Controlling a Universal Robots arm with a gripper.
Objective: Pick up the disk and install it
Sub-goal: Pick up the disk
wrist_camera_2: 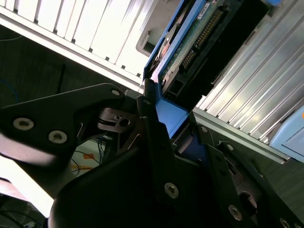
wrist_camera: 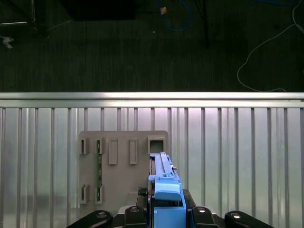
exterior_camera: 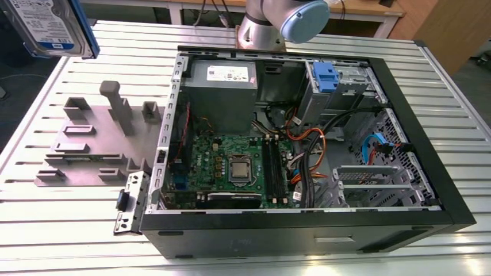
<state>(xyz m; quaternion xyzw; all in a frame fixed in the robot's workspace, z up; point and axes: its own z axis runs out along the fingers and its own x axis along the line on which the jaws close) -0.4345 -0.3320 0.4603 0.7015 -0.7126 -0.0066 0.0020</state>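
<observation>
My gripper [wrist_camera_2: 164, 124] is pinching the disk [exterior_camera: 52, 26] by its blue carrier, aloft and well clear of the case [exterior_camera: 291, 227], off to the exterior view's left. I judge pickup done; installing calls for squaring it to the case.

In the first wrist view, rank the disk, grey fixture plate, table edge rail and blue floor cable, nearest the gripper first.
1. The disk, clamped between the jaws of the gripper.
2. The grey fixture plate, on the table just beneath the disk.
3. The table edge rail, beyond the plate.
4. The blue floor cable, off the table, lower down.
</observation>
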